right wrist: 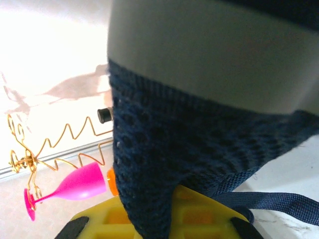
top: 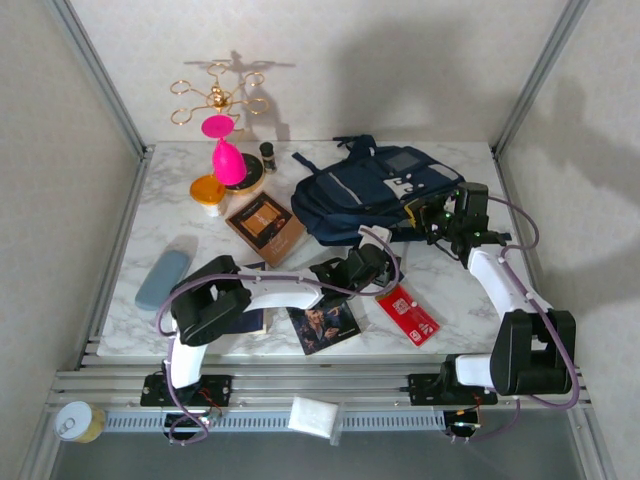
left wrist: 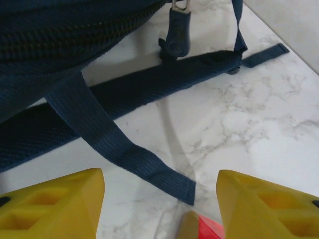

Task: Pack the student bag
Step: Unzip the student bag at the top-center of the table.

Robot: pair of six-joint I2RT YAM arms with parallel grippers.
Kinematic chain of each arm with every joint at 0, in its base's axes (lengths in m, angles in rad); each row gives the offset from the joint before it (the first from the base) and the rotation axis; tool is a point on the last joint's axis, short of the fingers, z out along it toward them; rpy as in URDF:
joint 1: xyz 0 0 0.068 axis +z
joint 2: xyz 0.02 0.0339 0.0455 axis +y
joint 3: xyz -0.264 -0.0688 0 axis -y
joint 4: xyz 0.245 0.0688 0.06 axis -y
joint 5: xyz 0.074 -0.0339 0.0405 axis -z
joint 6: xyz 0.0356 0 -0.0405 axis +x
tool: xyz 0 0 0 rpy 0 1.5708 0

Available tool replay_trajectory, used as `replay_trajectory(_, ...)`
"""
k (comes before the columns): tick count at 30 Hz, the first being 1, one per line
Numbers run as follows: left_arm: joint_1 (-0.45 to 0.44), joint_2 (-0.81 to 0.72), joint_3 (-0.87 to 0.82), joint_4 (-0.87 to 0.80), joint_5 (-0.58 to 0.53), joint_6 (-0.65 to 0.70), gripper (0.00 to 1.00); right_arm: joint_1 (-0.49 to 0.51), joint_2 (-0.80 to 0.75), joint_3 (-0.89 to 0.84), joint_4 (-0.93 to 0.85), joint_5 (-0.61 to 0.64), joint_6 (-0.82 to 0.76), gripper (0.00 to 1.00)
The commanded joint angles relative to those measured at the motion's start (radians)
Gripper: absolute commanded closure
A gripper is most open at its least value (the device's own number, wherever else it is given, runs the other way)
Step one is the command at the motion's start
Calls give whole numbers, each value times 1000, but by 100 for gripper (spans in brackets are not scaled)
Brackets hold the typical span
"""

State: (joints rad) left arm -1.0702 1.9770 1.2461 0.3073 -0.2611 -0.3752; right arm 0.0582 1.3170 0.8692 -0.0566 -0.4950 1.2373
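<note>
Navy student bag [top: 375, 190] pinched in the right tool [right wrist: 159, 211]; left tool [left wrist: 159, 199] gapes near its strap [left wrist: 124, 149].

Pink goblet [top: 226, 155], gold wire stand [top: 213, 97], brown book [top: 265, 227], possibly a case [top: 163, 278]

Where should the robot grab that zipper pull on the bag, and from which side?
Probably the dangling dark tab of the zipper pull, from the near side, where the left hand is. It sticks out from the bag, leaving room on either side.
</note>
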Motion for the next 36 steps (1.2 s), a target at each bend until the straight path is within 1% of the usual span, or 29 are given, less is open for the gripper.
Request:
replay_trajectory(1,-1,34,3,151,-85,74,41,15,-55,5,79,-56,34,100)
replay_trajectory(3,2,58,30,179,-92,83,42,15,-68,-5,80,-39,37,100)
replay_trajectory(6,3,92,51,233,-105,91,43,16,-65,-15,98,-45,51,100)
replay_trajectory(10,21,124,86,241,-127,62,45,18,-70,-19,105,-43,59,100)
replay_trajectory(13,39,128,73,310,-80,46,48,23,-77,-21,105,-28,59,100)
replay_trajectory(15,41,132,66,361,-66,65,48,30,-79,-22,104,-21,59,100)
replay_trajectory(17,45,141,74,398,-28,95,49,35,-77,-27,107,-14,60,100)
replay_trajectory(20,56,164,100,411,-33,94,50,39,-74,-29,109,-12,62,100)
replay_trajectory(23,70,177,122,427,-10,87,57,40,-77,-31,108,1,59,100)
replay_trajectory(27,70,183,141,442,-10,106,60,41,-75,-38,108,8,55,100)
replay_trajectory(32,70,187,144,441,-13,109,73,40,-68,-32,90,23,34,100)
replay_trajectory(36,71,167,112,444,-32,98,85,36,-61,-14,89,26,23,100)
